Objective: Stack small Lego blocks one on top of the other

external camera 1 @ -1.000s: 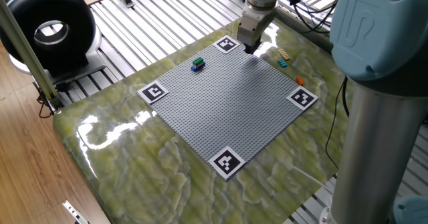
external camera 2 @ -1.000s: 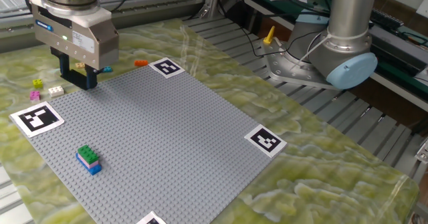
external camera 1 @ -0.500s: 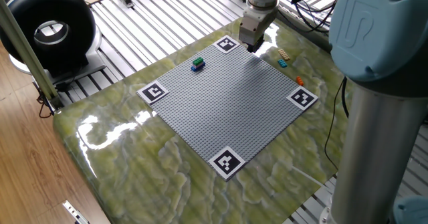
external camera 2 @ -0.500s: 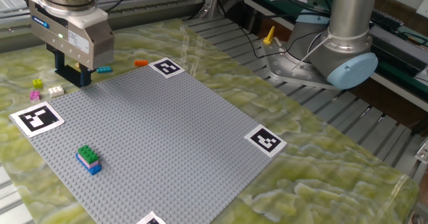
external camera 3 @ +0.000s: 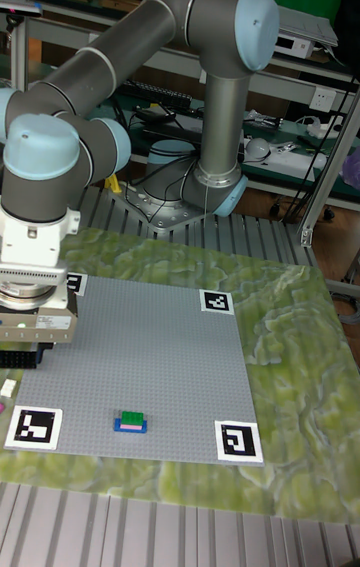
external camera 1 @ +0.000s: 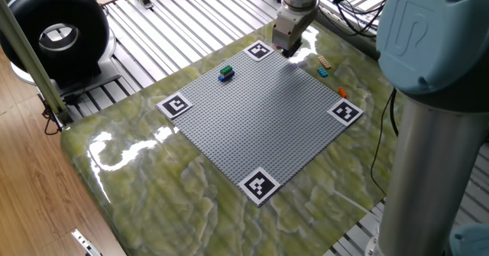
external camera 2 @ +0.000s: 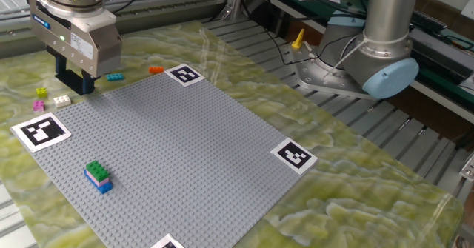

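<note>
A small stack of Lego blocks (external camera 2: 97, 175), green on pink on dark blue, stands on the grey baseplate (external camera 2: 185, 152); it also shows as the stack (external camera 1: 226, 73) and the stack (external camera 3: 131, 420). Loose small blocks lie off the plate on the table: cyan (external camera 2: 115, 76), orange (external camera 2: 155, 69), cream (external camera 2: 62, 99) and pink (external camera 2: 40, 92). My gripper (external camera 2: 74, 85) hangs low at the plate's edge, just beside the cream and cyan blocks. Its fingers stand slightly apart and nothing shows between them. The same gripper (external camera 1: 289, 52) is seen near a corner tag.
Black-and-white marker tags (external camera 2: 41, 130) sit at the baseplate's corners. The arm's base (external camera 2: 366, 63) stands on the slatted frame beyond the green marbled table (external camera 2: 348, 174). A black ring-shaped device (external camera 1: 57, 34) sits off the table's far side.
The gripper has drifted a little at the baseplate's edge, and the cyan block is still visible beside it. The stack has not moved.
</note>
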You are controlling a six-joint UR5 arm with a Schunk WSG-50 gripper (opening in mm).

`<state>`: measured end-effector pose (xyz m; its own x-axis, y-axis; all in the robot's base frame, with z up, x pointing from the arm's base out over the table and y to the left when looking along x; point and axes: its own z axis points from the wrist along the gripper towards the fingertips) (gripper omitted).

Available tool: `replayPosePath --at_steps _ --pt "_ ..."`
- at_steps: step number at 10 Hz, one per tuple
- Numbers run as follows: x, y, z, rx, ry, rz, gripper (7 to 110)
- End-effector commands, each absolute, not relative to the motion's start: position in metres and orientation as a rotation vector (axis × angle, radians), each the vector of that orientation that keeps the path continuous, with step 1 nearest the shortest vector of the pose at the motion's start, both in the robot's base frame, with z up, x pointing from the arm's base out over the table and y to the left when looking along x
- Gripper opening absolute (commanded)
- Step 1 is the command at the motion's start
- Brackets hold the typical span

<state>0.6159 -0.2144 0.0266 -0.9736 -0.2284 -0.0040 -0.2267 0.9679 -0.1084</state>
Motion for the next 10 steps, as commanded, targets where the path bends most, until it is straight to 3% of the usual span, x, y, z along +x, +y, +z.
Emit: replayPosePath --at_steps 1,10 --pt "0.611 -0.214 0.027 -0.314 3.120 -0.152 7" --pt "0.610 -0.203 0.027 -0.223 3.130 -0.081 7"
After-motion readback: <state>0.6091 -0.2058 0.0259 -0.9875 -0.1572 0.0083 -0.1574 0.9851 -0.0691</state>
